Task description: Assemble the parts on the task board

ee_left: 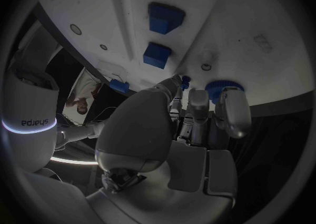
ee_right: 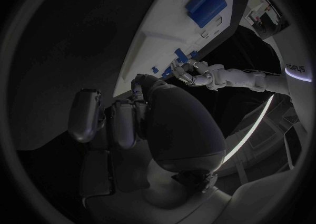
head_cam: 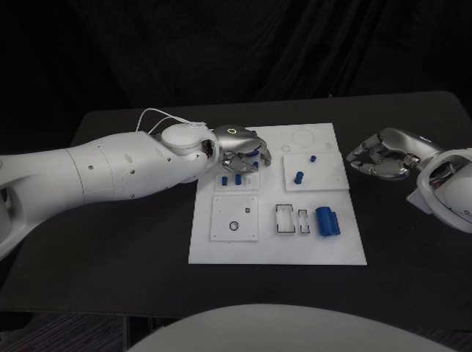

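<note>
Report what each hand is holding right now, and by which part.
Cannot be told for the left hand: its fingertips are down among the small blue parts on the task board. The right hand is curled beside the board, holding nothing.

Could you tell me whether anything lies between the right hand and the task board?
Nothing visible does: the right hand hovers just off the task board's right edge, with only bare black table between them.

Black table (head_cam: 120,249) w/ rounded corners, black curtain (head_cam: 247,51) behind, dim light, dark carpet.
</note>
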